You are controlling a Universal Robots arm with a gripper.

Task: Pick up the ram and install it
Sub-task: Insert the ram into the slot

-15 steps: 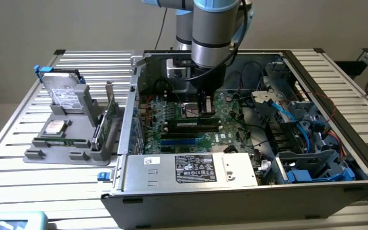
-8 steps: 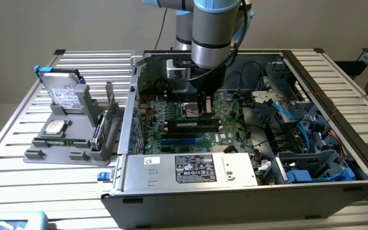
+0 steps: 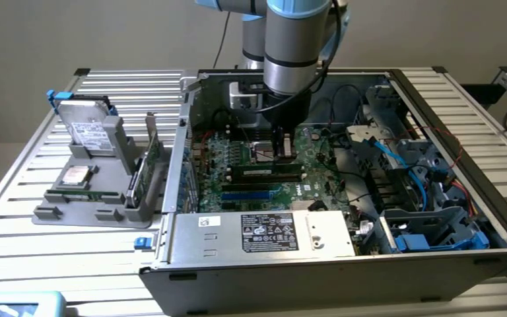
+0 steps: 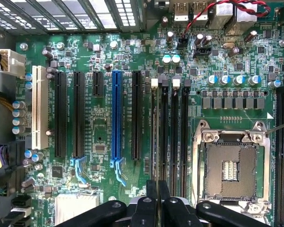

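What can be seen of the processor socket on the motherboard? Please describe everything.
The processor socket is a square silver metal frame lying flat on the green motherboard, with screws at its corners. Its middle is open and dark, with small pale parts at the centre; no chip or cooler sits on it. It lies beside the four long black memory slots.

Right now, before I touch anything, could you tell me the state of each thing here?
computer case: open, side panel off.
gripper: jaws shut, low over the memory slots.
ram: on edge in a memory slot; fully seated, cannot tell.
processor socket: bare, no cooler.
blue slot: empty.
hard drive: upright in the grey tray.
expansion card: on edge in the tray.
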